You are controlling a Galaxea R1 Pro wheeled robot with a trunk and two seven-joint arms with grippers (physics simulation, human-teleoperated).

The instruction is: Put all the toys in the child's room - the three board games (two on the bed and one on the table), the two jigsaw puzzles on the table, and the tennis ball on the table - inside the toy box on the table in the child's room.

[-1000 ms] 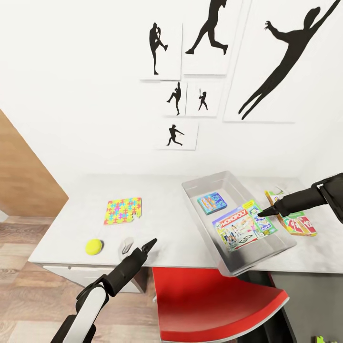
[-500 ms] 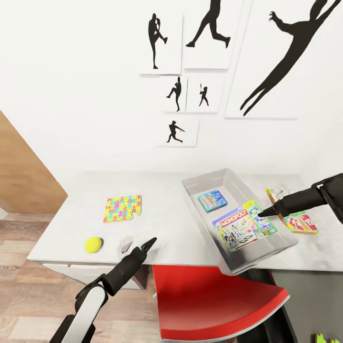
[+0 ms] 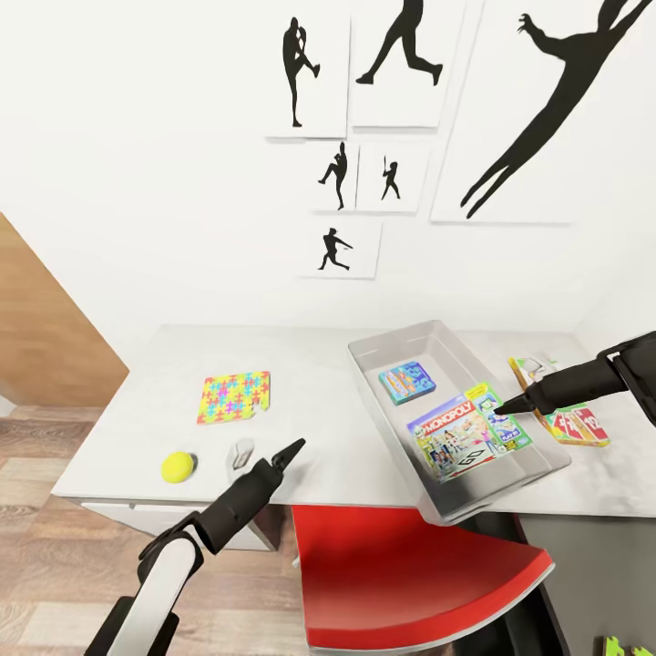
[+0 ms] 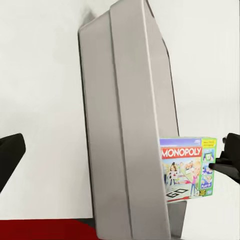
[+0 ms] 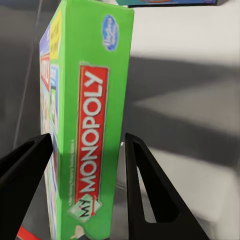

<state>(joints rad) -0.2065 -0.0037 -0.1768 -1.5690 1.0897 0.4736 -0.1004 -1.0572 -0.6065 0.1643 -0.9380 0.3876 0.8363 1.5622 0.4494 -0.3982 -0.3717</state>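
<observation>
Plenty of bare light grey desk top (image 3: 319, 392) between our multicoloured jigsaw puzzle square (image 3: 234, 396), the yellow-green tennis ball (image 3: 179, 466) and the long grey toy bin (image 3: 428, 342), whose near end hangs past the desk edge. Right gripper (image 5: 90, 185) sits spread around the green-edged Monopoly box (image 3: 466, 436) inside the bin; left gripper (image 3: 293, 449) hovers apart, can't tell its state.

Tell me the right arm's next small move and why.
Probably open wider and lift clear: the Monopoly box already lies inside the toy box, and the right gripper straddles its green edge with fingers apart.
</observation>
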